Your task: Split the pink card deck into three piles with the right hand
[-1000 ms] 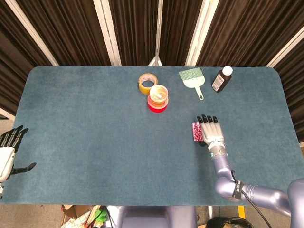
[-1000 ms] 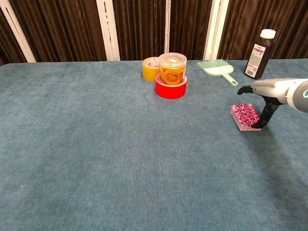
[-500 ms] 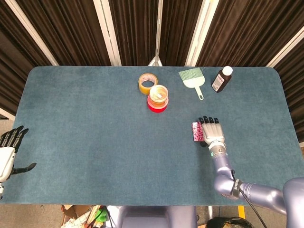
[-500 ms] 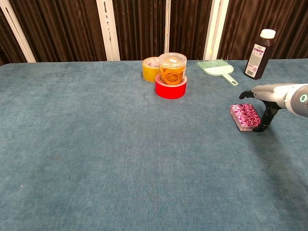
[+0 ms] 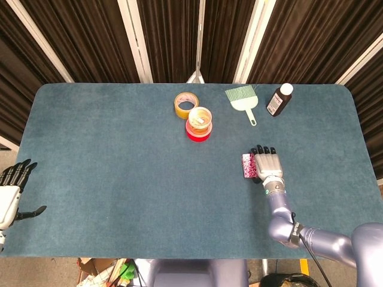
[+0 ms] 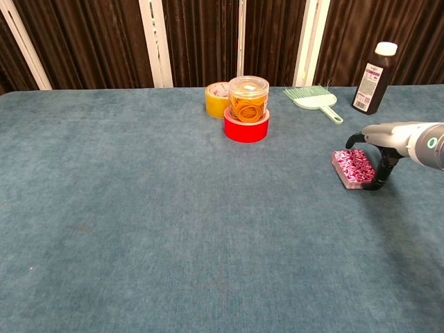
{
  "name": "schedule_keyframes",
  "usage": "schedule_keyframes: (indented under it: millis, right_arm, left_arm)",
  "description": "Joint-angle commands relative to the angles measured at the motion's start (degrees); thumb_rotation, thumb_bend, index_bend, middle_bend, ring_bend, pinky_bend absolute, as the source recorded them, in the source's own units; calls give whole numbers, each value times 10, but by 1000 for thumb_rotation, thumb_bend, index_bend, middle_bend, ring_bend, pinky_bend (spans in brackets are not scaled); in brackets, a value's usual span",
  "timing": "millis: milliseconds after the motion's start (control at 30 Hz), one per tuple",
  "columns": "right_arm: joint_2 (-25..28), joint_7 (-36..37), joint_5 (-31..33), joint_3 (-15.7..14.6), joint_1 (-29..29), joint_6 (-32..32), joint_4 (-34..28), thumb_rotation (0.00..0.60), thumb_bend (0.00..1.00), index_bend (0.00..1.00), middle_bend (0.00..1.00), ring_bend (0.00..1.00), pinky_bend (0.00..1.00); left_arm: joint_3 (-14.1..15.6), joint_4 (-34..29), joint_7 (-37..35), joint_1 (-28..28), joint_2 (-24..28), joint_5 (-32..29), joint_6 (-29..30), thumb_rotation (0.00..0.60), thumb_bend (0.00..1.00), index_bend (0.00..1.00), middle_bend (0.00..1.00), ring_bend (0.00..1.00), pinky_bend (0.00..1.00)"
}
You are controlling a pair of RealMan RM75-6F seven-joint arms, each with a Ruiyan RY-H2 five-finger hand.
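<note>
I'm looking down on a worktop [image 5: 119, 167] covered in blue-green felt, with dark pleated curtains [image 5: 90, 36] and pale slanted posts behind it along the top of the frame. Near top centre sit a yellow tape roll [image 5: 186, 104], and a clear jar of rubber bands [image 5: 200, 119] standing on a red tape roll [image 5: 197, 135]. To their right lie a mint-green hand brush [image 5: 242, 100] and a brown bottle with a white cap [image 5: 279, 99].

The pink card deck [image 5: 248, 166] lies flat at right of centre in the head view, one single stack. Its long axis runs toward the top and bottom of that frame, short ends facing the curtains and my side.

My right hand [image 5: 267, 165] is just beside the deck's right edge, palm down, fingers pointing toward the curtains. In the chest view a dark finger [image 6: 380, 173] reaches down to the deck's near right corner; I cannot tell whether it grips.

My left hand [image 5: 11, 194] hangs at the lower left edge, fingers spread, holding nothing.
</note>
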Motion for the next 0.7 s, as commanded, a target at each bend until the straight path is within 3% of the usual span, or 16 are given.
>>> schedule_keyframes:
  millis: [33, 267, 700]
  right_arm:
    - [-2, 3, -3, 0, 0, 0, 1, 600, 282, 242, 11, 0, 0]
    - [-5, 13, -16, 1, -4, 2, 7, 600, 282, 392, 80, 0, 0]
    - [19, 41, -55, 9, -18, 22, -26, 600, 282, 438, 118, 0, 0]
  left_arm:
    - [0, 0, 0, 0, 0, 0, 0, 600, 0, 0, 0, 0, 35]
    - [1, -1, -2, 0, 1, 0, 0, 600, 0, 0, 0, 0, 35]
    - [2, -4, -7, 0, 3, 1, -2, 600, 0, 0, 0, 0, 35]
